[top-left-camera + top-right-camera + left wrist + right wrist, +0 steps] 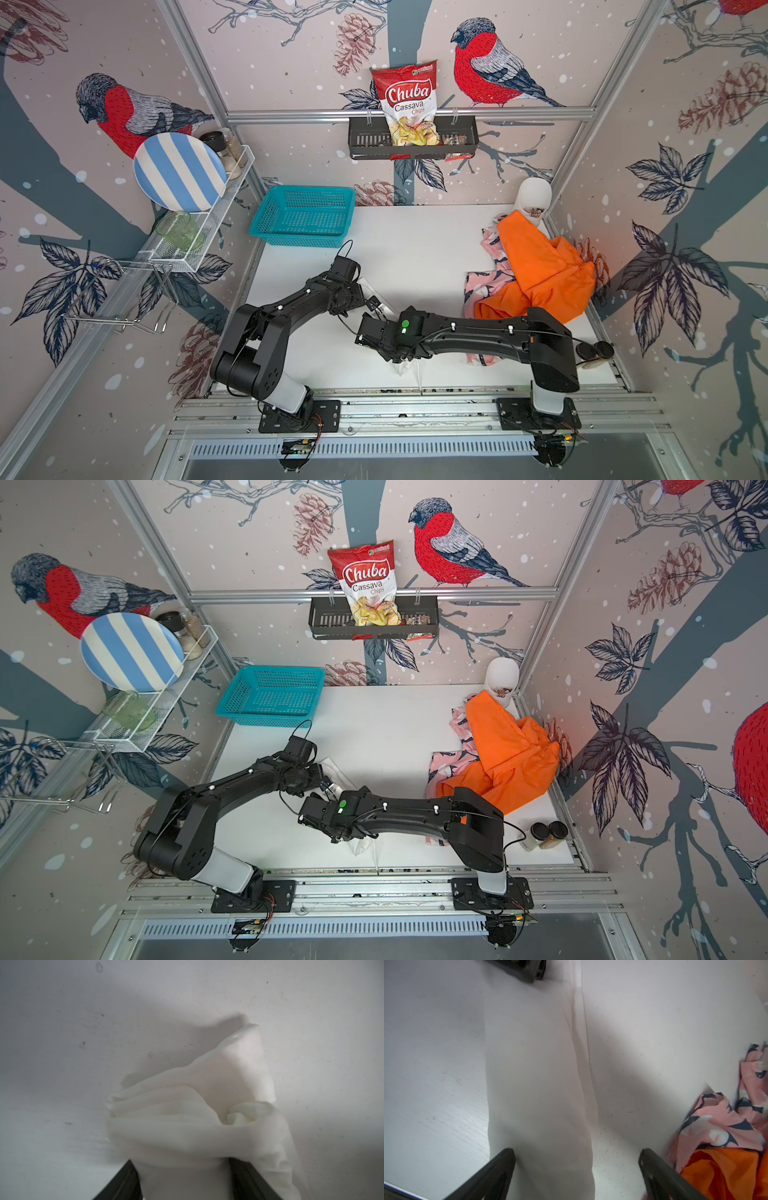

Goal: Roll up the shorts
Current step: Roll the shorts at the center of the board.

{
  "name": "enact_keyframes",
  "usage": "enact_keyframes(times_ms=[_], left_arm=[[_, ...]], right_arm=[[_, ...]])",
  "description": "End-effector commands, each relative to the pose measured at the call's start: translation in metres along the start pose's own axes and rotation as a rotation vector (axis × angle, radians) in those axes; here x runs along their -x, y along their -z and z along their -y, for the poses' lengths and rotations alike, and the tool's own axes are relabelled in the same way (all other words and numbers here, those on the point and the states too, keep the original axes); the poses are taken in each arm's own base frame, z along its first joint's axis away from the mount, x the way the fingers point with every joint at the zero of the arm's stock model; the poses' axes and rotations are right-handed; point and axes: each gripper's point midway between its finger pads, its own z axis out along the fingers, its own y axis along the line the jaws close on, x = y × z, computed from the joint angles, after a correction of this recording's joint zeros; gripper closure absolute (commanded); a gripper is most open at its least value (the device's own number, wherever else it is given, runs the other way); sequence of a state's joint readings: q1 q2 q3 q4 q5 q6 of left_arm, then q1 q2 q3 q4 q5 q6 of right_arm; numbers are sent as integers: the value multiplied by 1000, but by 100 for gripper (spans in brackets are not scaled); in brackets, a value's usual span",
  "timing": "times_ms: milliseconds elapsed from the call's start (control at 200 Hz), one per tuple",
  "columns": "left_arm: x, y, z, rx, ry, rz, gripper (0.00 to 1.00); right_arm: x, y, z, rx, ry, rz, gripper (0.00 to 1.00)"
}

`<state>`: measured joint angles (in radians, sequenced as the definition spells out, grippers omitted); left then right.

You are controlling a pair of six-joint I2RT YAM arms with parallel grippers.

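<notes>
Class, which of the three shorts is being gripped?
The white shorts, held in the left end effector; orange shorts and pink shorts lie heaped apart.

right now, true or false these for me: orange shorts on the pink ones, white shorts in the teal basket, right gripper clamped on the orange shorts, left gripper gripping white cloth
The orange shorts lie on the pink patterned shorts: true.
The white shorts are in the teal basket: false; they lie on the table, and the basket looks empty.
The right gripper is clamped on the orange shorts: false; its jaws stand wide open over the white shorts.
The left gripper grips bunched white cloth: true.
</notes>
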<state>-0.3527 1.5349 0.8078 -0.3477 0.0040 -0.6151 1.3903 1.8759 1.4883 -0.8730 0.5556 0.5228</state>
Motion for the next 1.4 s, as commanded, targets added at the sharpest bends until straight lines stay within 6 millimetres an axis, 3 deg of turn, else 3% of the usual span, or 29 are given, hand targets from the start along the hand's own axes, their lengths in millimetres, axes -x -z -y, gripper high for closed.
enact_keyframes(times_ms=[0,185,480,595,690,800,900,1015,1125,1240,1396], left_arm=[[-5,-1,-3,6,-21,-19,35],[-4,-1,-2,1,-22,-21,35],[-4,-3,-4,5,-22,-22,34],[-5,-4,-4,5,-28,-28,34],[-1,-1,-3,1,-33,-17,33],[13,12,-1,-3,-27,26,30],[25,29,2,-10,-19,60,27],[33,51,4,-17,-11,91,23],[35,72,6,-38,2,116,20],[32,86,12,-89,20,125,19],[25,81,32,-164,27,104,19]], right_arm=[[3,11,-3,-8,22,4,0],[-2,7,-50,141,22,-38,0],[-44,-55,-43,-13,37,-154,1],[-54,-66,-40,-31,41,-177,14],[-53,-65,-45,8,42,-176,41],[-46,-52,-66,198,1,-168,65],[-38,-34,-82,436,-77,-164,75],[-30,-16,-90,731,-180,-163,78],[-25,-10,-84,971,-290,-164,78],[-32,-21,-69,1114,-396,-185,78],[-43,-33,-46,1228,-517,-195,78]])
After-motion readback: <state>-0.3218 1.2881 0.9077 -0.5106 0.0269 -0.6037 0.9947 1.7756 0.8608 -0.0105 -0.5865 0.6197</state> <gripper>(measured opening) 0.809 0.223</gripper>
